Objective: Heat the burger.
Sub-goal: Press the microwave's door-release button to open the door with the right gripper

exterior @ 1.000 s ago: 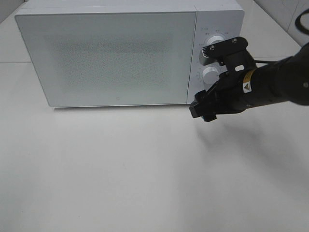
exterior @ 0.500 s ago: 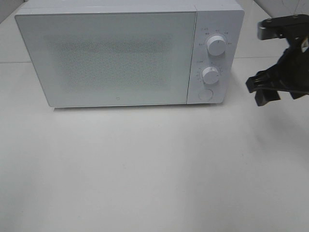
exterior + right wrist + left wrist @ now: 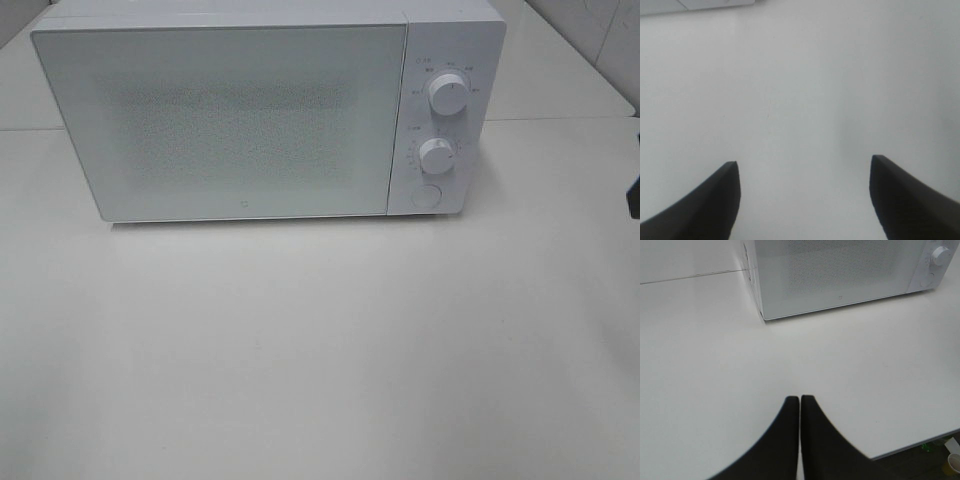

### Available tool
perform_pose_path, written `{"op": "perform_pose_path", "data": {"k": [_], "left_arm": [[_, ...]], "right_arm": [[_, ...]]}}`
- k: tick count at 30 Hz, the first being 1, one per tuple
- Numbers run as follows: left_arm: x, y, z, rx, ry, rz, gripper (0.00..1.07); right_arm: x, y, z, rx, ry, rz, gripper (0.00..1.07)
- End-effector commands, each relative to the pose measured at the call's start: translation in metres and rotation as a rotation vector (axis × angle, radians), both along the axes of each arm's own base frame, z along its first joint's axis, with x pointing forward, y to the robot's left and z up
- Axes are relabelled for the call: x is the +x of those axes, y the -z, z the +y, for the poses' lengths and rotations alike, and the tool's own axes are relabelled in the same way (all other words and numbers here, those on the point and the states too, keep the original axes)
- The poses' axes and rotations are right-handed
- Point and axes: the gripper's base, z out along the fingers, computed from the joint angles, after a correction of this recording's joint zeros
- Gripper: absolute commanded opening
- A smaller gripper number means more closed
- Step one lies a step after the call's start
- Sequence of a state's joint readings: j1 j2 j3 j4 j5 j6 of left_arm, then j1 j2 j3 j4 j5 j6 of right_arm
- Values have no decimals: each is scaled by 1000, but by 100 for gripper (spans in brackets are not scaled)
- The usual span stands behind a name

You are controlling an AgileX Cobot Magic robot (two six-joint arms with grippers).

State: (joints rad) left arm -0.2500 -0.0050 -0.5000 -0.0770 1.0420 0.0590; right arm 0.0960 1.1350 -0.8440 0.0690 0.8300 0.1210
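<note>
We judge the burger loaded, unseen inside the closed upper-frame microwave point(image 3: 250, 110); left gripper point(image 3: 800, 405) pinched together empty, right gripper point(image 3: 804, 160) spread wide, empty.

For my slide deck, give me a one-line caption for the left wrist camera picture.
Left hand, shut and empty, points across the white table toward the closed microwave.

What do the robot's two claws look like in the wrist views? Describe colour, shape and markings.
Both the left claw and right claw have plain matte black fingers, broad at the base, curving to narrow blunt tips. No cables or markings show.
</note>
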Motion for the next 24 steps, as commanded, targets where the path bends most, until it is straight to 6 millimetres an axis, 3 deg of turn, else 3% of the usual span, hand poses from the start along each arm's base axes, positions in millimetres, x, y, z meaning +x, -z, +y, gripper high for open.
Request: {"op": "perform_pose_path", "data": {"k": [1, 3, 4, 6, 7, 8, 10, 11, 15, 20, 24], "left_arm": [[-2, 0, 0, -15, 2, -22, 0], [-2, 0, 0, -15, 2, -22, 0], [-2, 0, 0, -15, 2, -22, 0], [-2, 0, 0, -15, 2, -22, 0], [-2, 0, 0, -15, 2, -22, 0], [-2, 0, 0, -15, 2, -22, 0], [-2, 0, 0, -15, 2, -22, 0], [-2, 0, 0, -15, 2, -22, 0], [-2, 0, 0, -15, 2, -22, 0], [-2, 0, 0, -15, 2, -22, 0], [-2, 0, 0, -15, 2, -22, 0]], "right_arm": [[-25, -4, -3, -6, -15, 13, 65], [-53, -6, -5, -7, -21, 9, 65], [-53, -6, -5, -7, -21, 9, 65], [-82, -5, -8, -8, -31, -13, 65], [-82, -5, -8, -8, -31, -13, 65], [-100, -2, -9, -12, -44, -24, 65], [-108, -1, -10, -13, -47, -32, 65], [-124, 1, -12, -20, -57, -67, 65], [-147, 1, -16, -39, -58, -168, 65], [-158, 13, -18, -46, -52, -298, 65], [-170, 9, -19, -45, -76, -384, 65]]}}
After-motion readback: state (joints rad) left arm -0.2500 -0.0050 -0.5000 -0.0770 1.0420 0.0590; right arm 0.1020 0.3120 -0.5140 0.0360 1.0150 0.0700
